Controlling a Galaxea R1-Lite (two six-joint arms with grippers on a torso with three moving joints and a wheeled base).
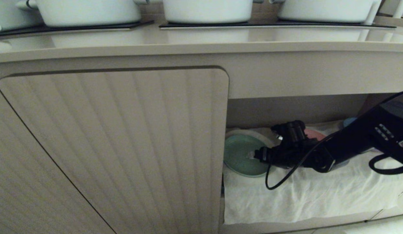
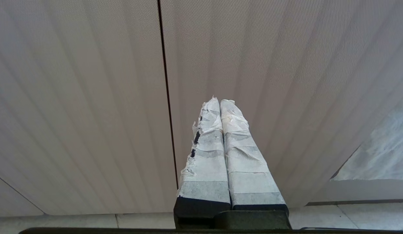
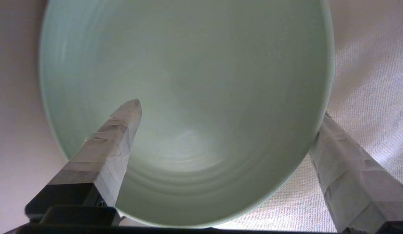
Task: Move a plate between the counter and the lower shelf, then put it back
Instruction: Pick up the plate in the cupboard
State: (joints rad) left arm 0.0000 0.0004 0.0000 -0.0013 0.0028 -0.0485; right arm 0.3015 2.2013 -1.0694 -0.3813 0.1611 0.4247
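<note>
- Down in the lower shelf (image 1: 318,201), you had the right gripper (image 1: 253,155) reaching in from the right, its taped fingers (image 3: 113,146) spread wide apart.
- You could see one finger lying over the inside of the plate (image 1: 242,156) and the other outside its rim on the white cloth (image 1: 305,191), so the rim sat between them; whether either finger touched the plate I could not tell.
- Your mint-green plate lay flat on the cloth at the left end of the recess, just beside the ribbed cabinet door (image 1: 123,146).
- Behind the arm, you had a pink plate (image 1: 315,134) and a sliver of a blue plate (image 1: 349,122) showing.
- Up on the counter (image 1: 201,39), three white pots (image 1: 208,9) stood on black panels.
- Your left gripper (image 2: 220,102) was pressed together, empty, pointing at the ribbed door.
</note>
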